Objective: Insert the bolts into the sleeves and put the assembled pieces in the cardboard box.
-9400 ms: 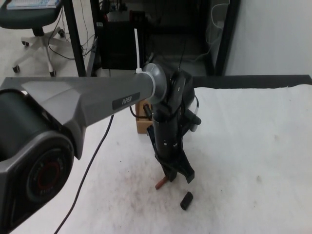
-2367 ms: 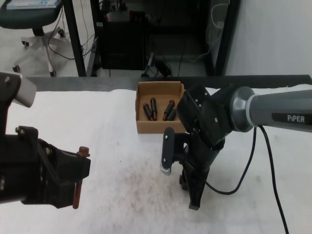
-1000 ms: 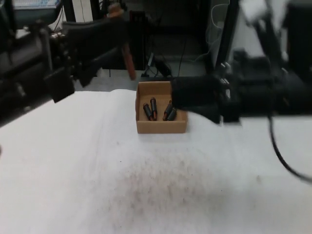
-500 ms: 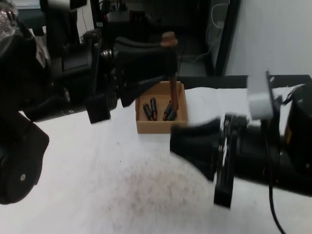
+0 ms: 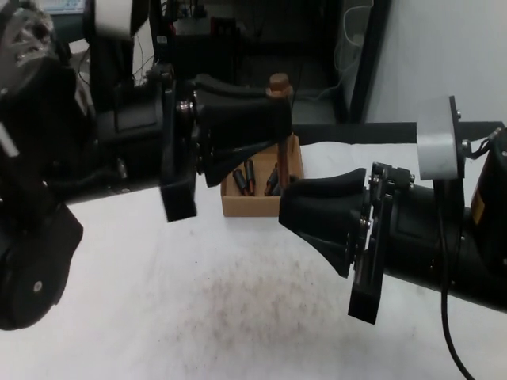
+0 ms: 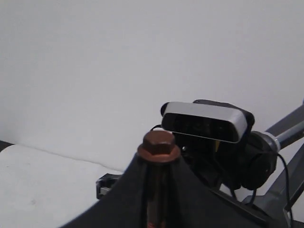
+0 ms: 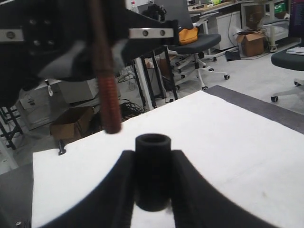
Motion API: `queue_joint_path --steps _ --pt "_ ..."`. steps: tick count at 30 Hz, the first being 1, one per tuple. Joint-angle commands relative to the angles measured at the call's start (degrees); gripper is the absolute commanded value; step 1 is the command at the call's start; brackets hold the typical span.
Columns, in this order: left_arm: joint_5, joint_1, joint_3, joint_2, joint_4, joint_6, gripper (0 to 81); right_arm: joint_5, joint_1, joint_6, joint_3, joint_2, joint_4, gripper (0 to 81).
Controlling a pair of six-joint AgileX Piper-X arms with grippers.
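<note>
My left gripper point(image 5: 273, 119) is shut on a copper bolt point(image 5: 278, 82), held upright with its hex head on top, above the cardboard box point(image 5: 245, 206). The left wrist view looks down on the bolt point(image 6: 158, 145) pinched between the black fingers point(image 6: 190, 194). My right gripper point(image 7: 153, 164) is shut on a black sleeve point(image 7: 153, 171), upright with its bore facing up. The bolt's threaded tip point(image 7: 108, 109) hangs just above and to one side of the sleeve, apart from it. In the high view the right gripper point(image 5: 305, 207) faces the left one in front of the box.
Several assembled pieces point(image 5: 247, 176) lie in the box. The white cloth point(image 5: 238, 317) covers the bench, with a faint stain in its middle. The right arm's wrist camera point(image 6: 205, 121) sits close behind the bolt. Office chairs and racks stand beyond the bench.
Both arms have lifted off the cloth and swung together. The left gripper carried the bolt right to above the box, and the right gripper brought the sleeve up beneath it.
</note>
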Motion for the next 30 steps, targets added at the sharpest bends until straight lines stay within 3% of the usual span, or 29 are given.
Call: queue_joint_path --steps 1,5,12,20,30 --pt "-1.4 -0.2 -1.0 -0.1 0.7 1.6 0.1 -2.0 -0.1 -0.3 -0.2 -0.1 -1.2 0.6" --pt "-1.8 -0.2 -2.9 -0.1 4.6 5.4 0.1 -2.0 -0.1 -0.3 -0.2 -0.1 -1.2 0.6" --pt "-1.7 -0.4 -3.1 -0.1 5.2 5.1 0.1 -1.7 -0.1 -0.3 -0.2 -0.1 -1.2 0.6" --pt "-1.7 -3.4 -3.1 -0.1 8.2 7.1 0.1 -1.5 -0.1 -0.3 -0.2 -0.1 -1.2 0.6" --pt "-3.5 -3.4 -3.1 -0.1 8.2 7.1 0.1 1.2 -0.3 -2.3 -0.2 -0.1 -0.6 0.6"
